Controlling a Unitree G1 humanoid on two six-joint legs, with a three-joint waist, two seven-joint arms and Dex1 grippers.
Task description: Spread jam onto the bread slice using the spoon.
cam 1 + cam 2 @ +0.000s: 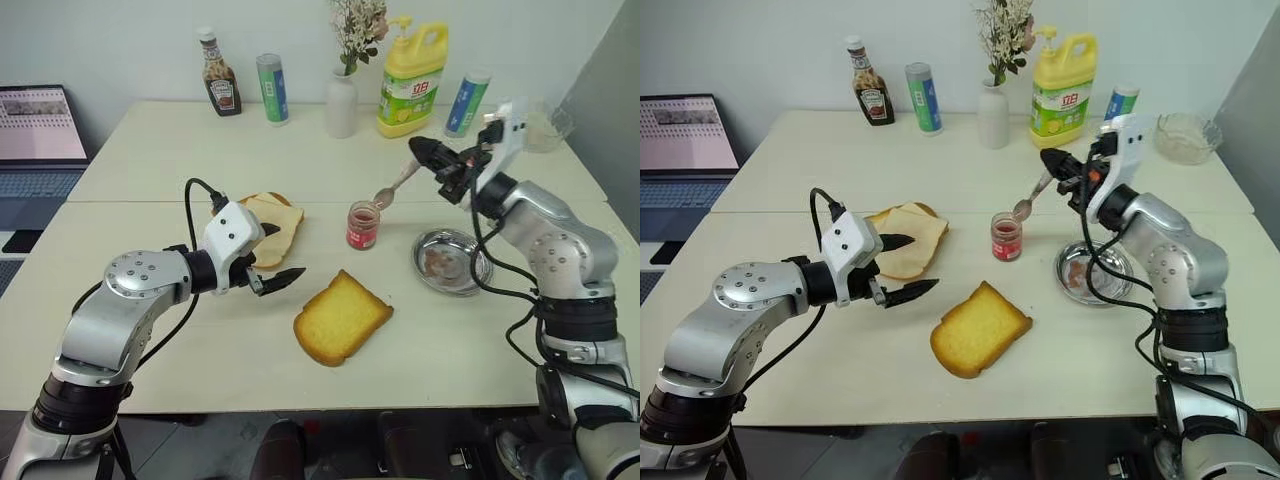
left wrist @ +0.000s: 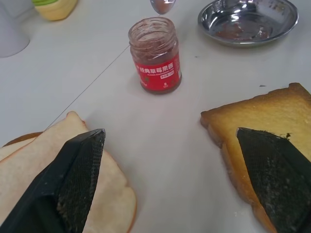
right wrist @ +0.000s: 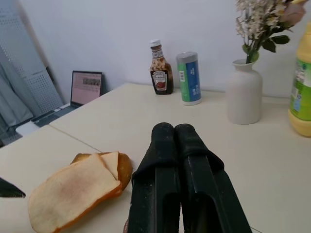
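The small glass jar of red jam (image 1: 362,226) stands open at mid-table. The spoon (image 1: 386,196) hangs tilted just above and behind the jar, bowl down with some red on it. My right gripper (image 1: 421,150) is shut on the spoon's handle; in the right wrist view its fingers (image 3: 165,145) are pressed together. The golden toasted bread slice (image 1: 342,317) lies flat in front of the jar. My left gripper (image 1: 282,252) is open and empty, low over the table, between the pale slices and the toasted slice (image 2: 257,114), pointing toward the jar (image 2: 155,56).
A stack of pale slices (image 1: 278,225) lies left of the jar. A round steel dish (image 1: 472,246) sits to its right. Along the back stand a ketchup bottle (image 1: 220,87), two cans, a white vase (image 1: 341,103) and a yellow detergent bottle (image 1: 412,80). A laptop (image 1: 38,125) is at far left.
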